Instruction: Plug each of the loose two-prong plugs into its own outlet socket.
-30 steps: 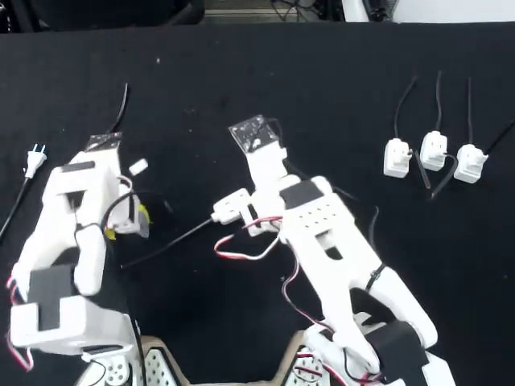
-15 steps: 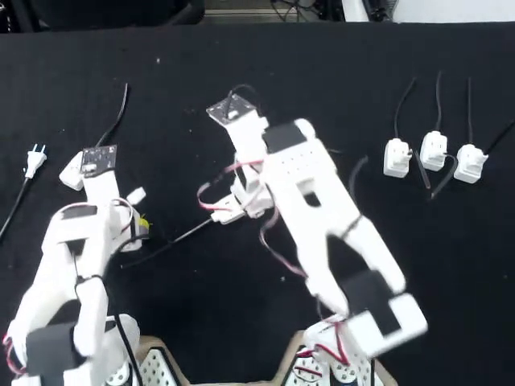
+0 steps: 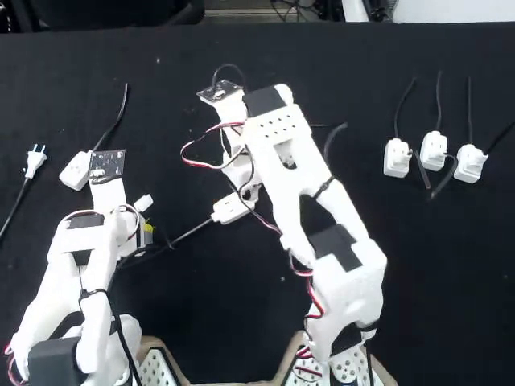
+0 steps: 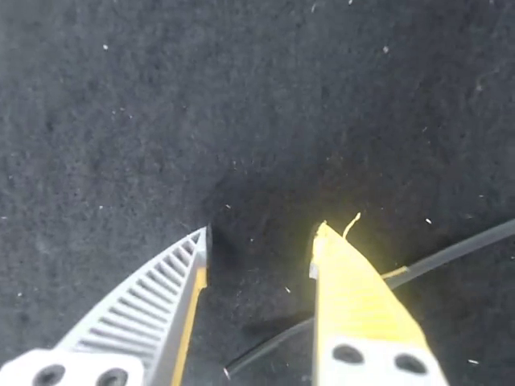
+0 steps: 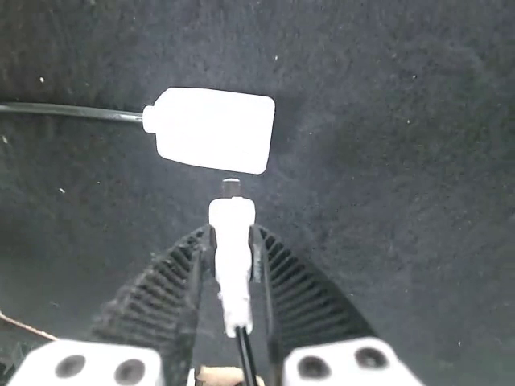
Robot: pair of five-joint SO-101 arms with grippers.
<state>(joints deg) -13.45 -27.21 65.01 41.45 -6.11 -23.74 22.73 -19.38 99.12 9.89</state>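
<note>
My right gripper (image 5: 231, 237) is shut on a small white two-prong plug (image 5: 232, 211). Its prongs point at a white outlet socket (image 5: 211, 130) lying just ahead on the black cloth, a small gap apart. In the high view that socket (image 3: 232, 207) lies mid-table under the right gripper (image 3: 244, 191), its black cable running off to the front left. My left gripper (image 4: 261, 237) is open, empty, low over the cloth with a black cable (image 4: 451, 253) crossing under it; from above the left gripper (image 3: 145, 217) is left of the socket. A loose plug (image 3: 34, 158) lies at the far left.
Three white sockets (image 3: 397, 157), (image 3: 434, 150), (image 3: 471, 162) with black cables stand in a row at the back right. Another white block (image 3: 76, 170) lies beside the left arm's wrist. The cloth-covered table (image 3: 418, 273) has free room at the front right.
The right arm has swung its upper part left and back over the middle socket, keeping the plug in its gripper. The left arm has leaned back, its gripper staying about where it was.
</note>
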